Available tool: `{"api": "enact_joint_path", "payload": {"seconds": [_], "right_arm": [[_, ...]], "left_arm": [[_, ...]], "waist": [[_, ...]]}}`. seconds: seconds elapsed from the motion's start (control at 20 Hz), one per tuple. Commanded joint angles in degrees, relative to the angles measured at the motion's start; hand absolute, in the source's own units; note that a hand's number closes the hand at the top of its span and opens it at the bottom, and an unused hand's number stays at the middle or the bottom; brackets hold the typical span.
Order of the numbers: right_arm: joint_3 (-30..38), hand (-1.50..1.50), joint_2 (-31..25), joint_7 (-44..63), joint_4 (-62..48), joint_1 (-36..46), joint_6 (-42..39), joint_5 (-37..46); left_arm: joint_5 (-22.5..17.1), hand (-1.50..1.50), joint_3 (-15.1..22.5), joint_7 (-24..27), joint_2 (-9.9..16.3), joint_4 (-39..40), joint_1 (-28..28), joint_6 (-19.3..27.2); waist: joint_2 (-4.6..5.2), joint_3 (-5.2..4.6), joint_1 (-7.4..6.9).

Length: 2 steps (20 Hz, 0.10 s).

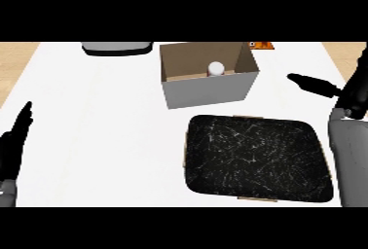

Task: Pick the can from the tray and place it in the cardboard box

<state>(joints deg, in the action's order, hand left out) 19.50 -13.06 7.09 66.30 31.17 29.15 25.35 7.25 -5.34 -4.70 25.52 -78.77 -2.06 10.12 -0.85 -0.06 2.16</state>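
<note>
A pale rounded can is standing inside the open cardboard box above the scratched black tray, both black hands, left and right, hanging released.

Head view of my two arms. My left hand shows at the left edge, edge-on, fingers straight and pointing up and away from me, holding nothing; a short stretch of grey wrist shows below it. My right forearm rises along the right edge, grey and nearly upright. My right hand sits above it, one straight digit reaching leftward, apparently holding nothing; the rest is partly cut off.
</note>
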Motion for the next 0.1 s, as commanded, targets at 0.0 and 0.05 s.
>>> {"api": "enact_joint_path", "payload": {"seconds": [0.0, 0.05], "right_arm": [[-3.1, -1.50, -1.5, 7.0, 15.8, -10.8, -6.4, 0.3], [-0.7, -1.50, -3.7, 2.3, 14.6, -14.7, -9.9, -3.5]], "left_arm": [[0.9, 0.00, 0.3, 3.0, -2.1, 0.6, 1.8, 0.9], [-1.0, 0.00, -1.7, 0.4, 1.5, -0.6, -0.4, -2.1]], "waist": [[0.29, -0.03, -0.58], [0.37, 0.04, -0.55]]}}
